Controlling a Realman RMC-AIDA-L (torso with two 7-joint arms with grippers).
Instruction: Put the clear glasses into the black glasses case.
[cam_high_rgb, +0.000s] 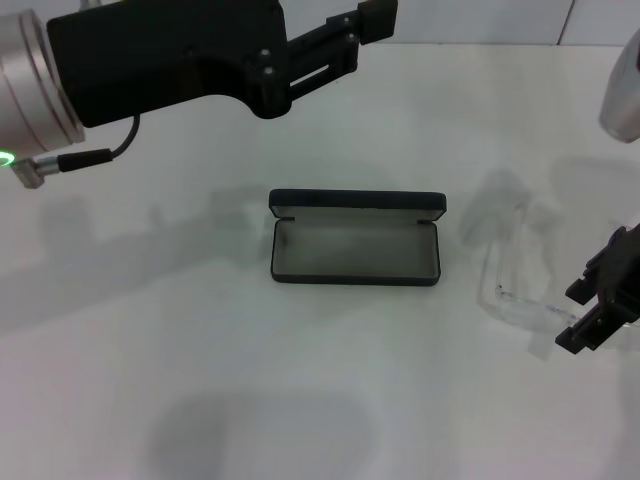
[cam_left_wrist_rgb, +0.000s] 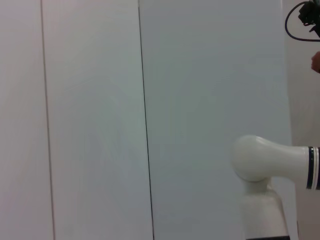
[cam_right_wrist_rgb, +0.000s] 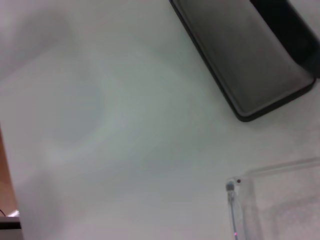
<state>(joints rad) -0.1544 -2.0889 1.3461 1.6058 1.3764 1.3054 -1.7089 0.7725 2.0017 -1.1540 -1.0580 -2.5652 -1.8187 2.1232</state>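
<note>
The black glasses case (cam_high_rgb: 356, 240) lies open in the middle of the white table, its grey lining facing up and its lid standing at the far side. The clear glasses (cam_high_rgb: 512, 285) rest on the table to the right of the case, apart from it. My right gripper (cam_high_rgb: 573, 318) is low at the glasses' right end, open, with one transparent arm reaching toward the gap between its fingers. The right wrist view shows the case (cam_right_wrist_rgb: 250, 60) and a corner of the glasses (cam_right_wrist_rgb: 280, 200). My left gripper (cam_high_rgb: 362, 25) hangs high above the far side of the table.
The white table (cam_high_rgb: 200, 380) stretches around the case on all sides. In the left wrist view I see mostly white wall panels (cam_left_wrist_rgb: 90, 120) and a white arm segment (cam_left_wrist_rgb: 270, 165).
</note>
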